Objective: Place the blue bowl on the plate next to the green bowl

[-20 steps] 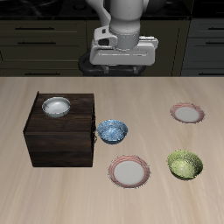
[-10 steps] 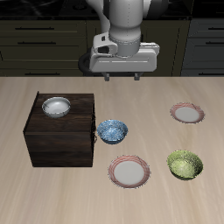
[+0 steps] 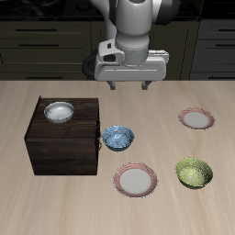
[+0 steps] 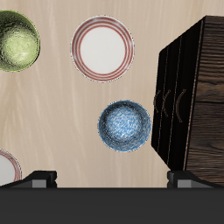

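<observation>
The blue bowl (image 3: 117, 138) sits on the table just beside the dark wooden cabinet; it also shows in the wrist view (image 4: 124, 125). The plate (image 3: 136, 179) with a pinkish-red rim lies near the table's front edge, beside the green bowl (image 3: 194, 172). Both show in the wrist view, the plate (image 4: 102, 48) and the green bowl (image 4: 17, 42). My gripper (image 3: 128, 87) hangs open and empty, high above the table and farther back than the blue bowl. In the wrist view the gripper (image 4: 112, 179) has its fingertips (image 4: 42, 178) spread wide.
A dark wooden cabinet (image 3: 62, 138) stands beside the blue bowl, with a plain whitish-grey bowl (image 3: 59, 112) on top. An identical second plate (image 3: 195, 118) lies farther back than the green bowl. The cabinet's front with handles shows in the wrist view (image 4: 192, 96).
My gripper has come lower and a little toward the table's front edge, staying open. The bowls and plates have not moved.
</observation>
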You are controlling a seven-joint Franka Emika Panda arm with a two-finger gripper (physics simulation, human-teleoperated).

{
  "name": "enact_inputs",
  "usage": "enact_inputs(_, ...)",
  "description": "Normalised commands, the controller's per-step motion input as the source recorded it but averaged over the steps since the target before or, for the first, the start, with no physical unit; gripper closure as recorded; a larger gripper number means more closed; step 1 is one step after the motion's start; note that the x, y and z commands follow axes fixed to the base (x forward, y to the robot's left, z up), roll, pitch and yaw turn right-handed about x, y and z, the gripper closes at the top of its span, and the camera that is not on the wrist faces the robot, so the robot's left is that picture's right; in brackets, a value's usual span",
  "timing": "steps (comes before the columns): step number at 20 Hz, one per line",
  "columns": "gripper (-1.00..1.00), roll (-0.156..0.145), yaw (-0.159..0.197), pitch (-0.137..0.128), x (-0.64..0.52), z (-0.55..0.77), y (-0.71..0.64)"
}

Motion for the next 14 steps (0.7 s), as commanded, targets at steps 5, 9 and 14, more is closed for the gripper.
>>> enact_inputs(5,-1.0,-0.002,0.0,0.001,0.04,-0.11,0.04)
enact_inputs(9,-1.0,0.008,0.01,0.021,0.06,-0.25,0.06)
enact_inputs(14,-1.0,-0.001,0.007,0.021,0.06,-0.23,0.06)
